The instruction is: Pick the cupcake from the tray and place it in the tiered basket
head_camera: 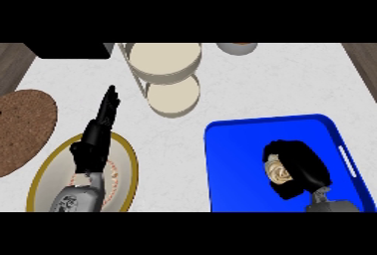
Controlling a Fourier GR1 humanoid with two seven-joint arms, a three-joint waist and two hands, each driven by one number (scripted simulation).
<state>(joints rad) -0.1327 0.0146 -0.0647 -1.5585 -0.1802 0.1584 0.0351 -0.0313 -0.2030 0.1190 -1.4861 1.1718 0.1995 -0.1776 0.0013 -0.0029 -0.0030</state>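
The cupcake (278, 171) sits on the blue tray (243, 149), which lies at the right part of the white desk (243, 94), and it is in the right half of this tray. The right hand (298, 167) comes in from the lower edge and is on the cupcake: its black fingers (283, 148) are curled round it from above and from the right side, so they are grasping the cupcake, and only the pale swirled top shows at the left of the palm. I cannot tell if the cupcake is lifted or touches the tray floor. The tiered basket (163, 69) stands at the far middle of the desk, well apart from the tray; two round cream levels are visible, the larger one behind and the smaller one in front. The left hand (99, 132) is over the left part of the desk, above a plate (129, 167) with a yellow rim, with its fingers (110, 102) straight and released, pointing away, holding nothing. A round brown cork mat (22, 129) lies at the left edge, near the plate.
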